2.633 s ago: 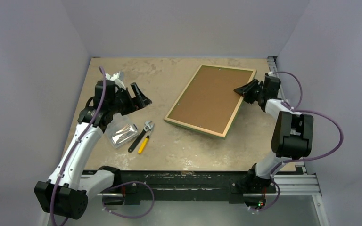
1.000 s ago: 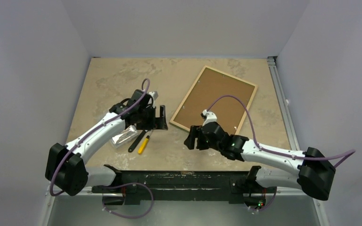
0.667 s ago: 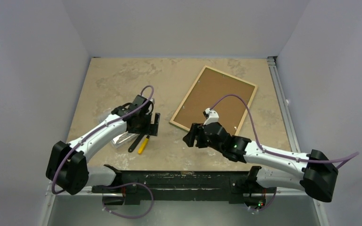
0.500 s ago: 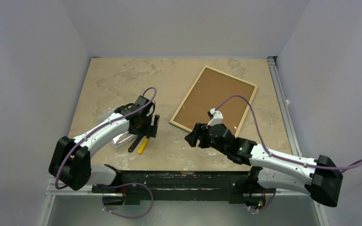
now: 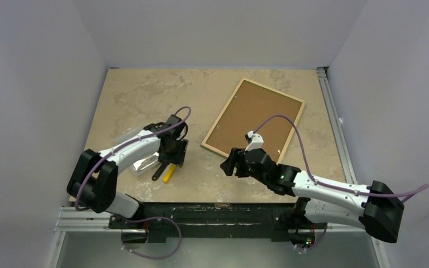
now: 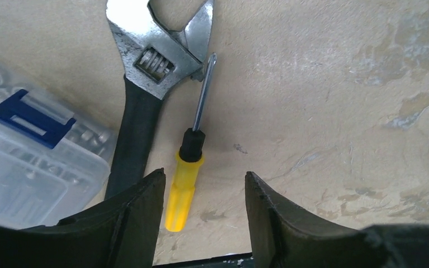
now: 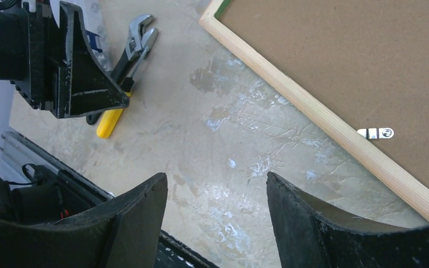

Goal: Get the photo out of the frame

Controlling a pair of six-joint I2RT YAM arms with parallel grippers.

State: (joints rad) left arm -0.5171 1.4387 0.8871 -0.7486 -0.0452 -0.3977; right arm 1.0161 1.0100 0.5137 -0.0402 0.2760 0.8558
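Overhead, the frame (image 5: pixel 222 112) lies back-up on the worktop (image 5: pixel 139 95). Its brown backing board (image 5: pixel 257 114) hides the photo beneath. Left of the frame, the left claw (image 5: pixel 174 153) hangs over a screwdriver (image 5: pixel 169 172). The right claw (image 5: pixel 229 163) hovers off the frame's near corner, holding nothing.

From the left wrist, the fingers (image 6: pixel 139 212) stand spread astride the yellow handle, with a wrench (image 6: pixel 145 84) lying close alongside. Closing off-centre could pinch the wrench's grip too, or roll the handle away.

From the right wrist, the spread claw faces bare worktop beside the frame's pale edge and a metal tab (image 7: pixel 375 133). With nothing pinning the frame, prying that tab could skid it.
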